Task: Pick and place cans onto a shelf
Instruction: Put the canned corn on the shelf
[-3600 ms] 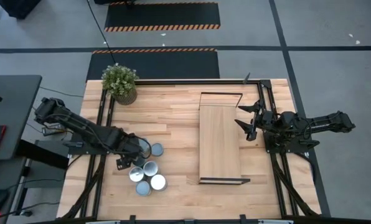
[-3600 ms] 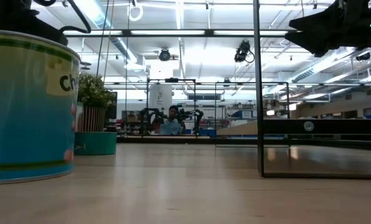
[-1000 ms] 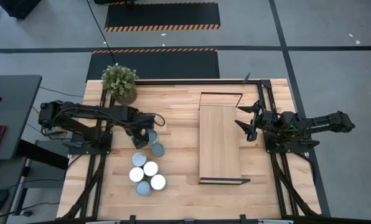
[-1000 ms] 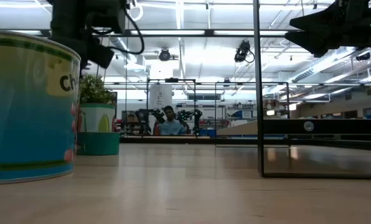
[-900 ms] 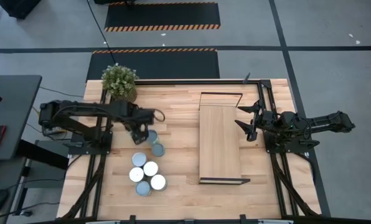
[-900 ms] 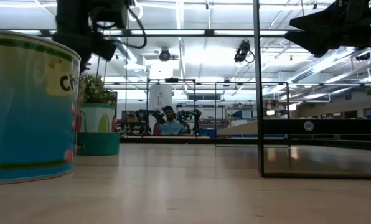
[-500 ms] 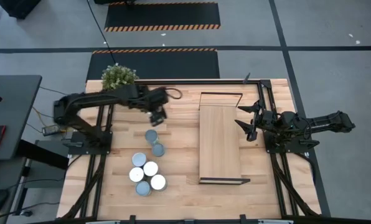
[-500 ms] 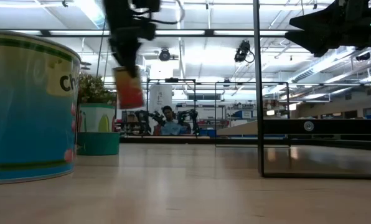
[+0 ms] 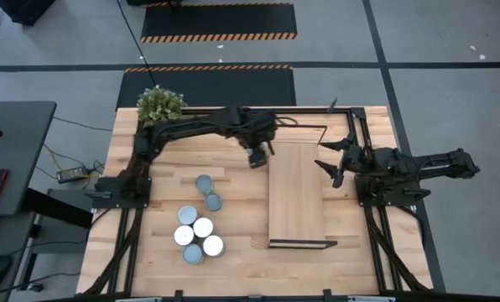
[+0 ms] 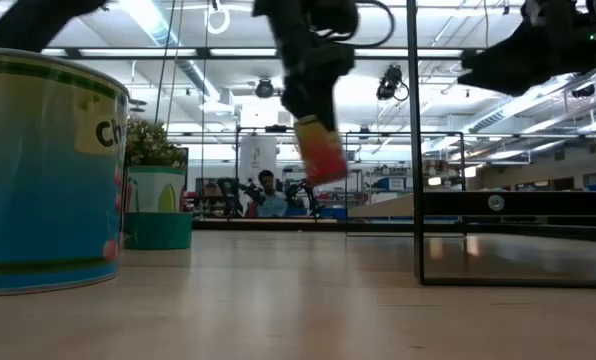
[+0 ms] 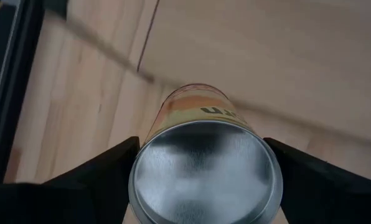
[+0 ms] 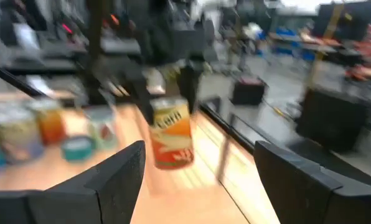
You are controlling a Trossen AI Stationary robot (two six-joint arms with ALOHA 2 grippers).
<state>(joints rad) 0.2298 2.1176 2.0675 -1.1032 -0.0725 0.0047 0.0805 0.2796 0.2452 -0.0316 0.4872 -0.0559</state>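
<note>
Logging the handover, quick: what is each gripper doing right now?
Left gripper: shut on a can, in the air beside the shelf.
Right gripper: open, empty, at the shelf's right edge.

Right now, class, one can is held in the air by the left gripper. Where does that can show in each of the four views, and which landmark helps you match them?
High view: the can, under the left gripper, beside the shelf.
Low view: can upper centre, clear of the tabletop.
Left wrist view: can lower centre, silvery end facing the camera.
Right wrist view: can centre.
Shared landmark: the shelf.
</note>
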